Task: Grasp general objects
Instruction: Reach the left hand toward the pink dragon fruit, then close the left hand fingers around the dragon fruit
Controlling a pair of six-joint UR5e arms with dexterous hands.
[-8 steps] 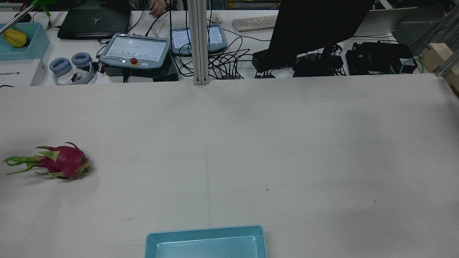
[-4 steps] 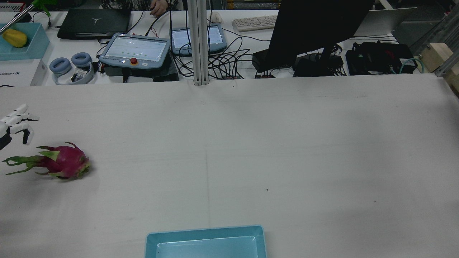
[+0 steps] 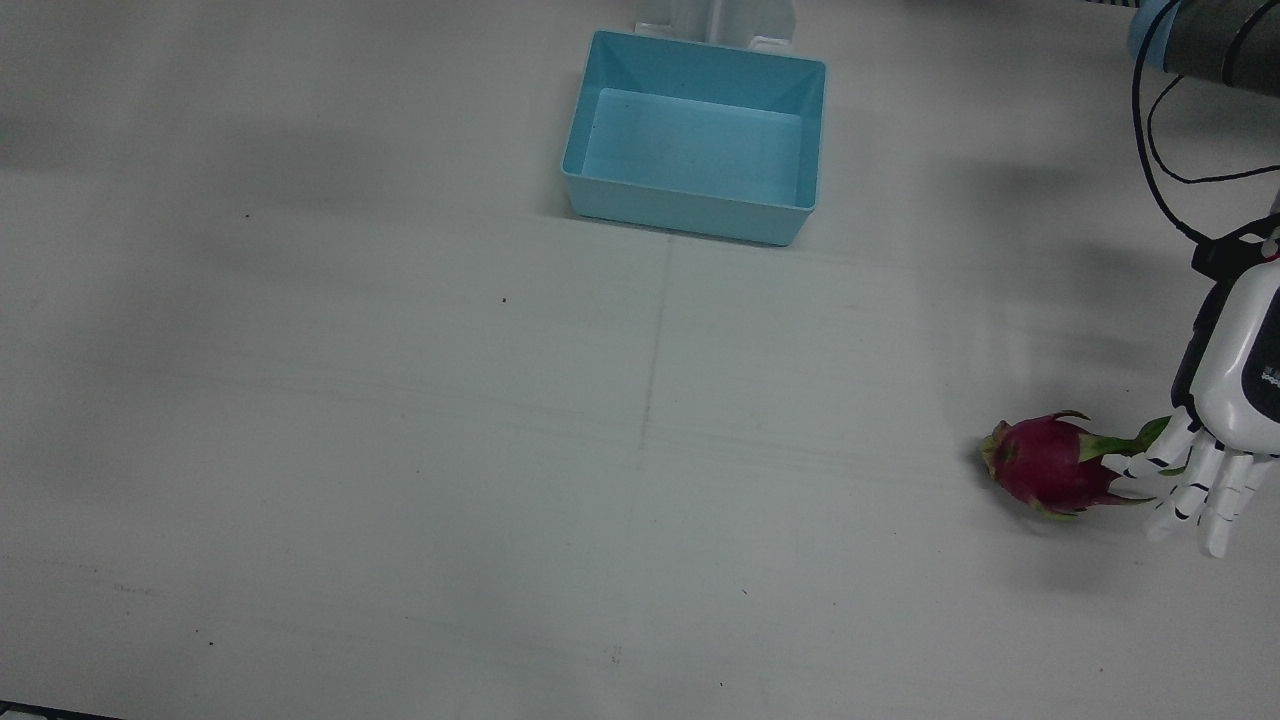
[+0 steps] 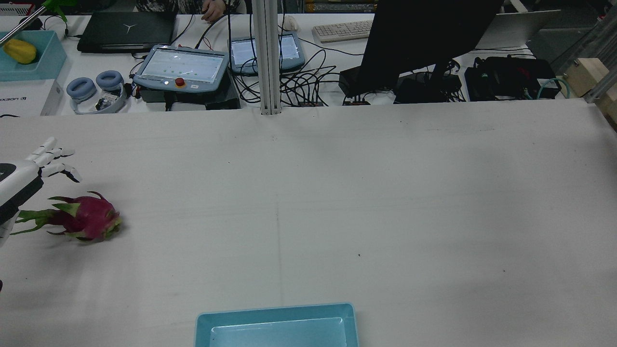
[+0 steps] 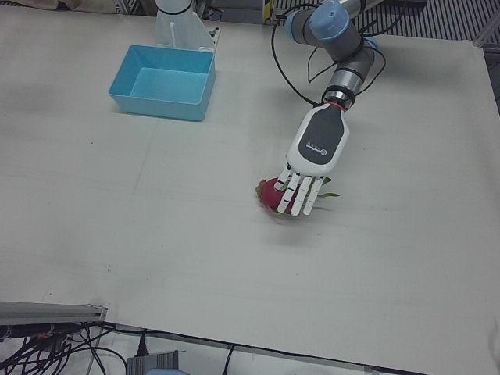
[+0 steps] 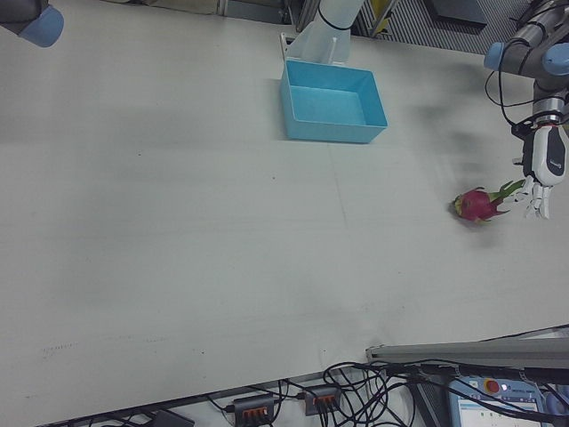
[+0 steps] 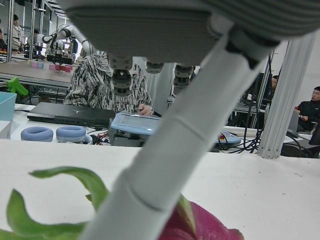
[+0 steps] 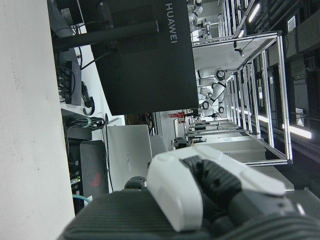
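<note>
A magenta dragon fruit [image 3: 1040, 463] with green leaves lies on the white table near the robot's left edge; it also shows in the rear view [image 4: 89, 218], left-front view [image 5: 271, 195] and right-front view [image 6: 476, 205]. My left hand [image 3: 1225, 420] is open with fingers spread, hovering over the fruit's leafy stem end; I also see it in the rear view [image 4: 24, 176] and left-front view [image 5: 312, 156]. In the left hand view the fruit [image 7: 205, 227] lies just under the fingers [image 7: 175, 140]. Only a piece of my right hand [image 8: 200, 185] shows.
A light blue bin [image 3: 690, 212] stands at the robot's side of the table, mid-width, also in the rear view [image 4: 274, 311] and left-front view [image 5: 156, 105]. Beyond the table's far edge is a desk with teach pendants [image 4: 181, 67], a monitor [image 4: 424, 38] and cables.
My left hand has come into the rear view from the left edge and moved right, over the fruit's stem end. The fruit has not moved.
</note>
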